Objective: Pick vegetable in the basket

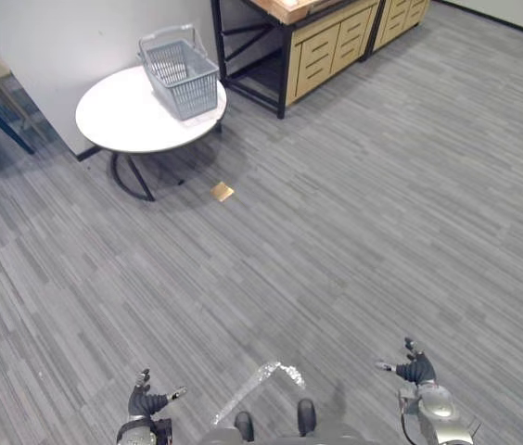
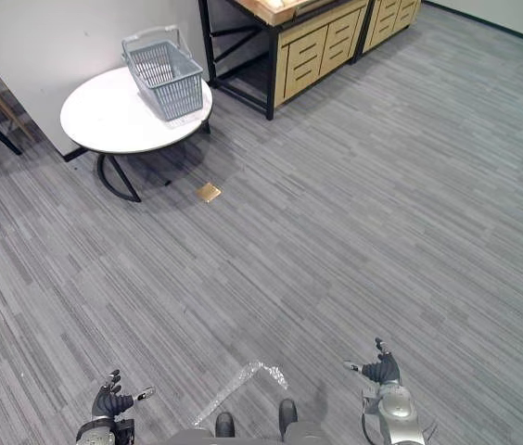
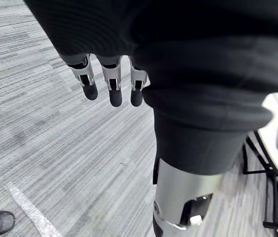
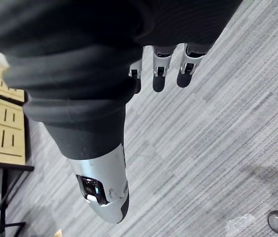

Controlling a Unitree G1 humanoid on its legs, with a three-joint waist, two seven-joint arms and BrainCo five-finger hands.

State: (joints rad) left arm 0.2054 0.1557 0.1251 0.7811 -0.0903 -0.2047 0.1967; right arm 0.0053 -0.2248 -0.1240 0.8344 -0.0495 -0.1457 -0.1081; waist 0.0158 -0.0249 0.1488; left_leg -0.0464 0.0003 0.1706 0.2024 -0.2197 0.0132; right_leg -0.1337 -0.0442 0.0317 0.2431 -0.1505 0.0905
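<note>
A grey plastic basket (image 1: 181, 72) with a raised handle stands on the right side of a round white table (image 1: 122, 119) far ahead on the left. I cannot make out anything inside it. My left hand (image 1: 146, 401) hangs low at the bottom left over the carpet, its fingers (image 3: 110, 84) relaxed and holding nothing. My right hand (image 1: 416, 369) hangs at the bottom right, its fingers (image 4: 158, 69) also loose and empty. Both hands are far from the table.
A wooden drawer cabinet (image 1: 328, 46) in a black frame stands behind the table to the right. A small brass floor plate (image 1: 222, 192) lies near the table legs. An L-shaped strip of shiny tape is stuck to the grey carpet between my hands.
</note>
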